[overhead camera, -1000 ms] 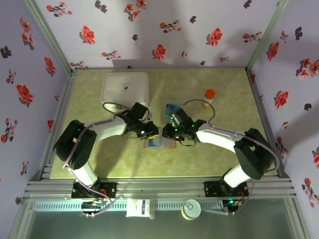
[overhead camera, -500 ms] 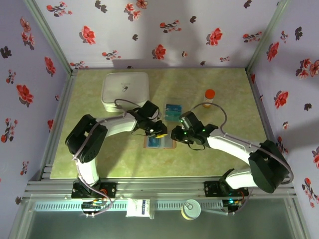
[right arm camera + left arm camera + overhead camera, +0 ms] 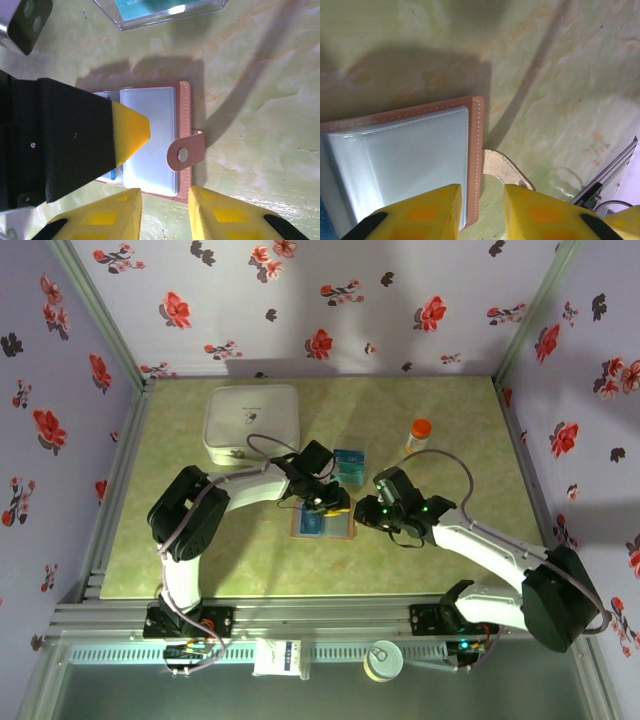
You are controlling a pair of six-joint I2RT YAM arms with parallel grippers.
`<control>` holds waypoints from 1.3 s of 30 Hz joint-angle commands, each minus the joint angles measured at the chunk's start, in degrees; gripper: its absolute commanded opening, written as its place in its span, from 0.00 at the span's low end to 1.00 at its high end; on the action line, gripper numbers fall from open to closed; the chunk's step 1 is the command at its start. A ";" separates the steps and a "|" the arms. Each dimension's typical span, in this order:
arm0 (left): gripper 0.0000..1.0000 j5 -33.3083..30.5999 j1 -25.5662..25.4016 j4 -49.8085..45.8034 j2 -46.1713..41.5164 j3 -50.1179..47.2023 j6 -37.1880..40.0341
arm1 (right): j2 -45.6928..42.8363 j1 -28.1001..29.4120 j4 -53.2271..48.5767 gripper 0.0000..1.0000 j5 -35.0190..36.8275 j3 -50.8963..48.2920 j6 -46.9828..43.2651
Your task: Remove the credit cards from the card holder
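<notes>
Near the middle of the surface [image 3: 460, 410], the card holder [image 3: 322, 525] lies spread open, with the credit cards [image 3: 311, 525] showing teal in its left pocket. Both arms have slid rightward within the last second. The left gripper [image 3: 482, 212] now straddles the holder's right edge, jaws slightly apart and empty. The right gripper [image 3: 165, 212], jaws likewise parted and empty, has backed off to just beside the snap tab [image 3: 186, 152]. A pinch on that edge looks likely next.

We'd call the card holder [image 3: 184, 110] matt stitched leather, its pockets [image 3: 150, 135] glossy plastic, the bench [image 3: 260, 100] smooth.
</notes>
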 commanded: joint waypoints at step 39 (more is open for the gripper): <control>0.21 -3.61 11.37 -0.61 -14.49 -20.27 4.89 | 30.27 7.10 -2.01 0.26 -1.80 19.63 -5.41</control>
